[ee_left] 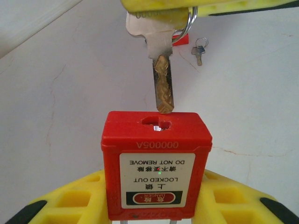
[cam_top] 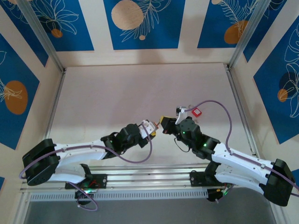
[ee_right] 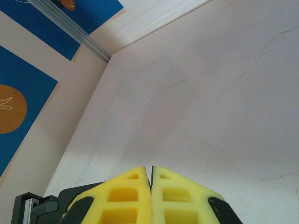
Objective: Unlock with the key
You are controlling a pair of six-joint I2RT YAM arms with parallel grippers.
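My left gripper (ee_left: 156, 198) is shut on a red safety padlock (ee_left: 156, 161) whose white label reads "LOCKED OUT"; its yellow fingers (ee_left: 70, 200) clamp the lock's sides. The keyhole (ee_left: 158, 122) is in the lock's top face, in plain view. A silver and brass key (ee_left: 161, 79) points blade-first at the keyhole, its tip right at the lock's top face. My right gripper (cam_top: 164, 127) is shut on the key's head, its yellow fingers (ee_left: 187, 7) across the top of the left wrist view. The two grippers meet over the table's near middle, left gripper (cam_top: 150, 127). The right fingers (ee_right: 135, 186) are pressed together.
A red tag (cam_top: 196, 112) with spare keys (ee_left: 199, 50) on a ring lies on the white table (cam_top: 140, 93) just behind the right gripper. Walls and aluminium posts border the table at the back and sides.
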